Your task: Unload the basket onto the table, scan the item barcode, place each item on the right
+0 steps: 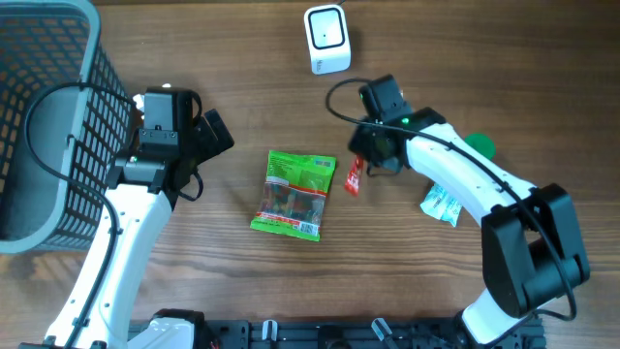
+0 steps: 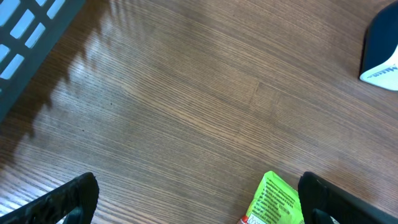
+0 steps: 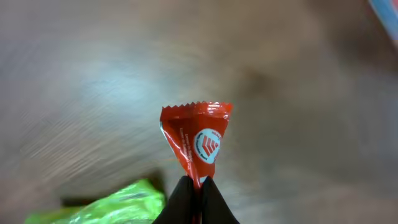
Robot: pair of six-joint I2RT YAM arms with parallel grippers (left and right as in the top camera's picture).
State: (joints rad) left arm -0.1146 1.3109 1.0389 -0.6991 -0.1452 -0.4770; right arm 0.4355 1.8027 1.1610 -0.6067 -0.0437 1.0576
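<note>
pinching the small red crinkly foil sachet (image 3: 196, 143) by its seam beside the green plastic snack bag (image 1: 294, 194), your right gripper (image 3: 196, 196) is clamping tight on something light, limp, slippery; your left gripper (image 2: 199, 199) is gaping empty.

Even, bright light fills the overhead view, which is sharp all around the glossy green plastic snack packet (image 1: 294, 194). Shadows on the brown wooden counter (image 1: 242, 78) are soft and short. In the left wrist view, far up-left of the packet, the grey plastic mesh basket (image 2: 43, 28) throws a toothed shadow edged by a pale sheen. In the right wrist view the packet is blurred and the counter above it is smeared, with washed-out glare. The small red foil sachet (image 3: 198, 142) up-right of it looks fairly crisp.
</note>
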